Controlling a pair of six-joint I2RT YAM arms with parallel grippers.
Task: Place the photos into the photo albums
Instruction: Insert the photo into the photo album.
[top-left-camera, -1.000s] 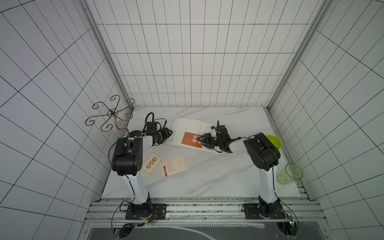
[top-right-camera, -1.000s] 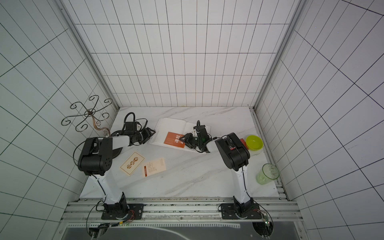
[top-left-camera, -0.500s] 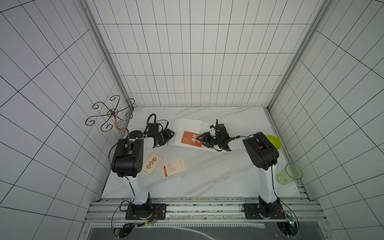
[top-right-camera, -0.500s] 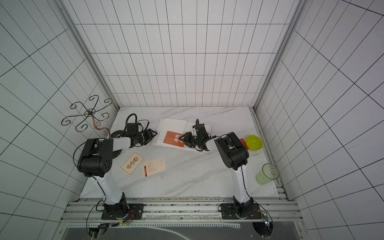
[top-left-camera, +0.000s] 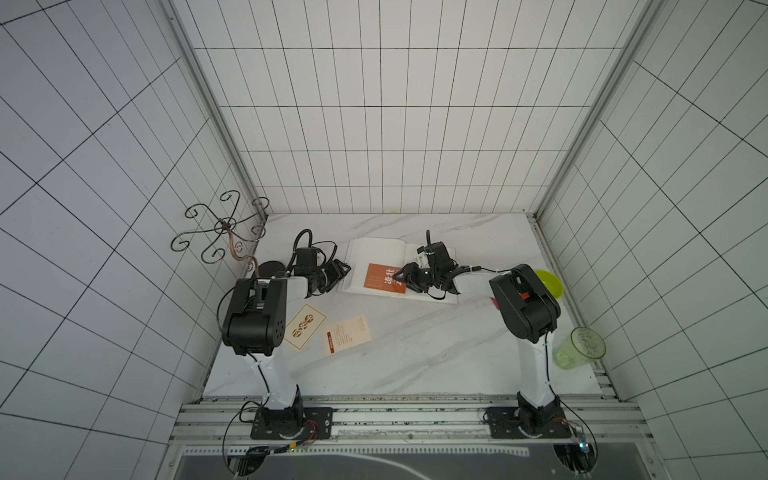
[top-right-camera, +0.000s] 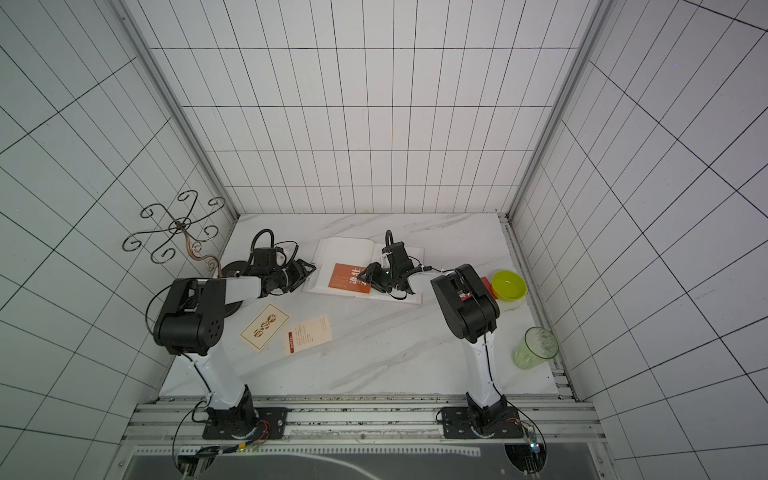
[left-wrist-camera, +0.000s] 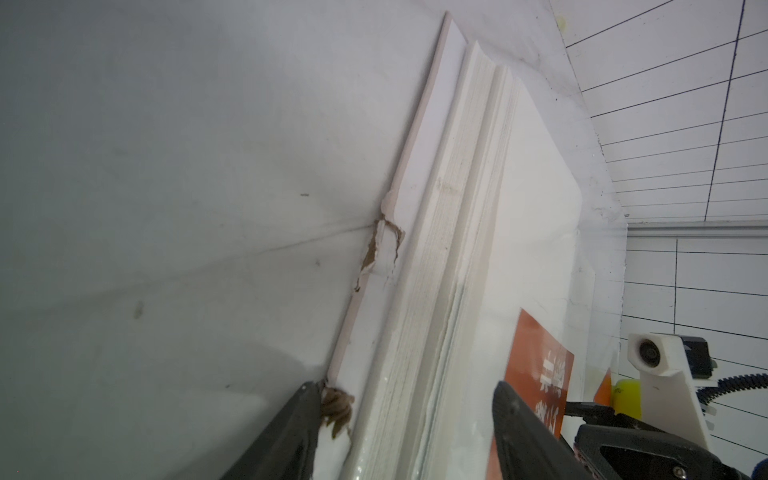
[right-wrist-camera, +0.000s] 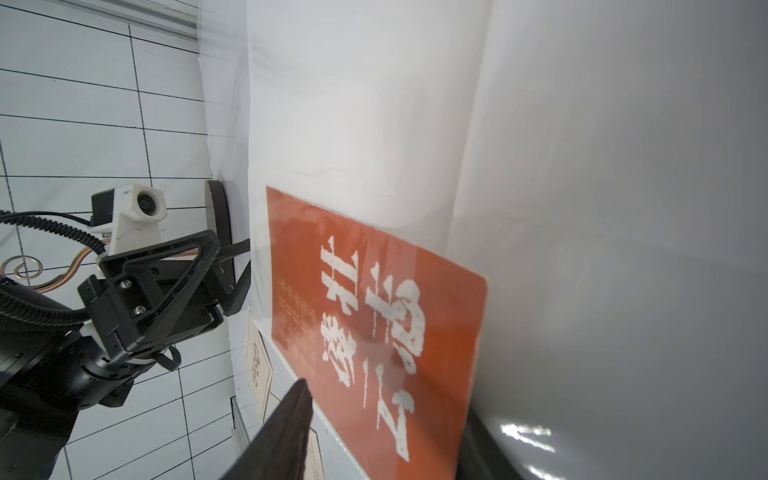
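One open photo album (top-left-camera: 380, 249). Four photos show: one orange card (top-left-camera: 384, 277) on its page, two cream cards (top-left-camera: 305, 326) (top-left-camera: 348, 340) in front of it, and one red card (top-right-camera: 484, 286), mostly hidden, to its right. Also right of the album are one green bowl (top-left-camera: 550, 282) and one green cup (top-left-camera: 579, 348). Left of it is one wire scroll stand (top-left-camera: 224, 226). Two robot arms reach it: left arm (top-left-camera: 255, 316) and right arm (top-left-camera: 523, 307).

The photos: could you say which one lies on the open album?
The orange photo, on the album page; the patterned cream photo and lettered cream photo lie on the table.
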